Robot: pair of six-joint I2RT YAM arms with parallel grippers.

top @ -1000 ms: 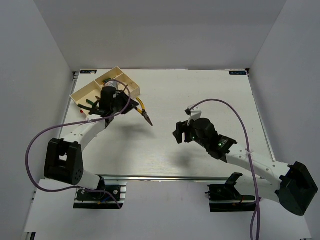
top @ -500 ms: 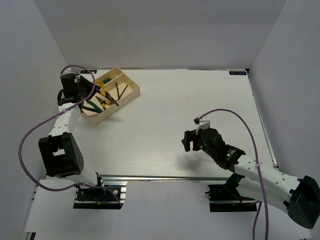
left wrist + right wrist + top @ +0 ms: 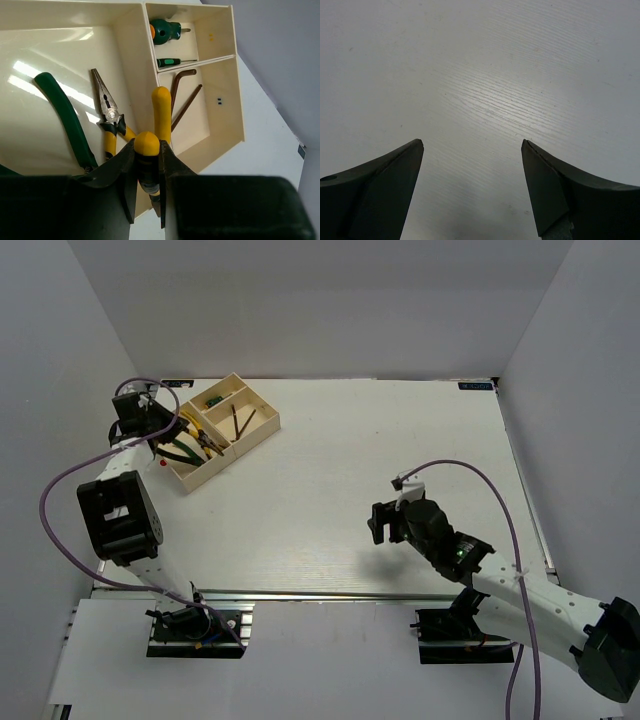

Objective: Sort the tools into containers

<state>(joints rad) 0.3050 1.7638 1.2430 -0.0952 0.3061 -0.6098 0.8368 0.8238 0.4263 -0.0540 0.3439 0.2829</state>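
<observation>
L gripper (image 3: 147,170) clamped tight on yellow-handled pliers (image 3: 161,107) — right at the cream tray (image 3: 239,100), upper left of the top view. R gripper (image 3: 472,165) has jaws spread wide, nothing in 'em — just bare table (image 3: 480,75) below.

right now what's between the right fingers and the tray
Nothing but bare white table lies between the right fingers and the tray; the top external view shows it.
</observation>
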